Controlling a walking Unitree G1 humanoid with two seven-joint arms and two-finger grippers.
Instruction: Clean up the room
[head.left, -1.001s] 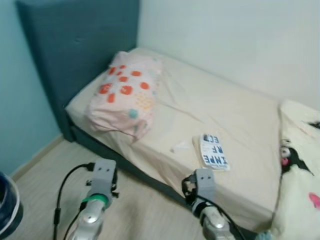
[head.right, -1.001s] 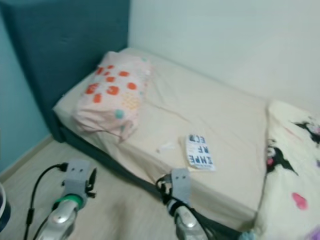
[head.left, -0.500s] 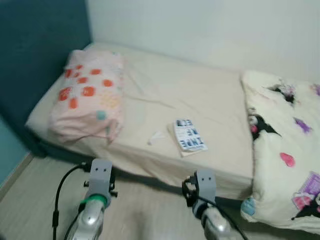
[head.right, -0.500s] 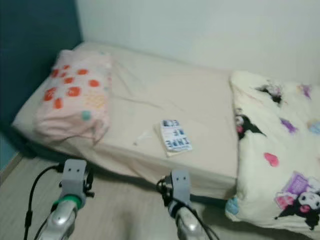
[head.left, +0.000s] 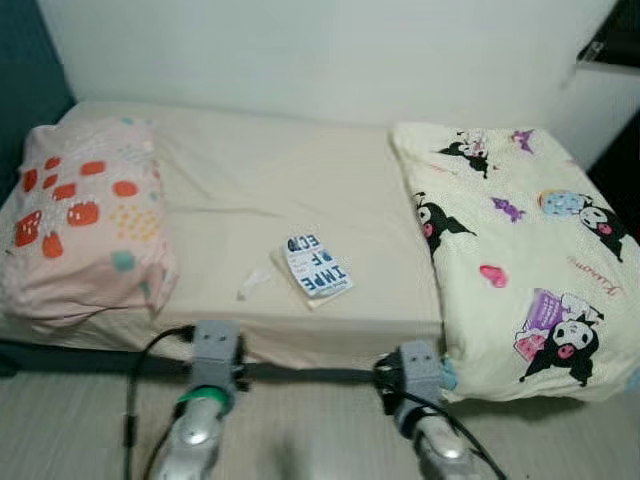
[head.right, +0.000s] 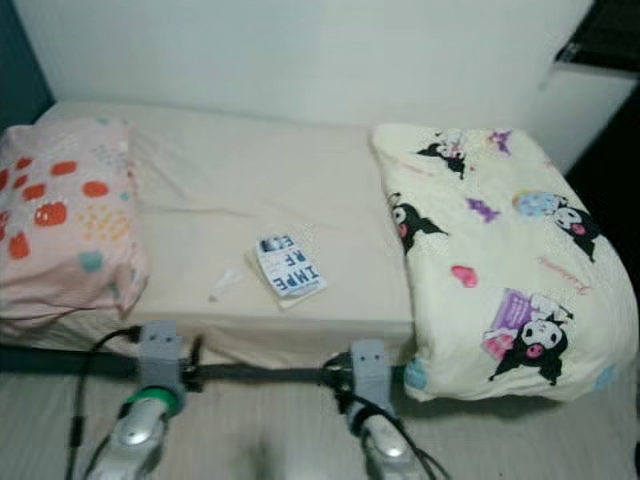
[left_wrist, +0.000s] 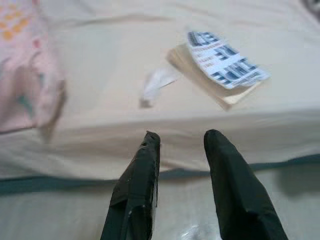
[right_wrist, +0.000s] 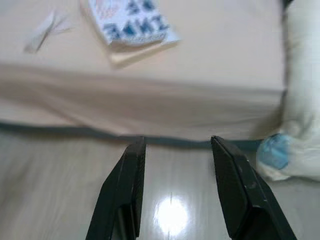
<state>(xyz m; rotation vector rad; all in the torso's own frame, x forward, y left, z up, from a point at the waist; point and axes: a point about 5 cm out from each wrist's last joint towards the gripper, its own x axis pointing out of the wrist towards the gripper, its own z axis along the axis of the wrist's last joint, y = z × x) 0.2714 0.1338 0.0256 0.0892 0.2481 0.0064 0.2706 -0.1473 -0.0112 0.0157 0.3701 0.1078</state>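
Matt cloth sheet (head.left: 250, 180); paper book (head.left: 316, 268); glossy wood-look floor (right_wrist: 60, 185).

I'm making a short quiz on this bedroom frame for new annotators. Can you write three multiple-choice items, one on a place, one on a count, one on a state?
1. Where does the book lie?
A. on the floor
B. on the bare sheet between the pillow and the folded blanket
C. on top of the pillow

2. How many loose things lie on the bare sheet of the bed?
A. two, the book and a small white scrap
B. four
C. none

3. How do the left gripper and right gripper stand?
A. both shut on the book
B. one holds the blanket
C. both open and empty

Answers: 1 B, the book sits mid-sheet. 2 A, just those two show. 3 C, the wrist views show a gap between the fingers.
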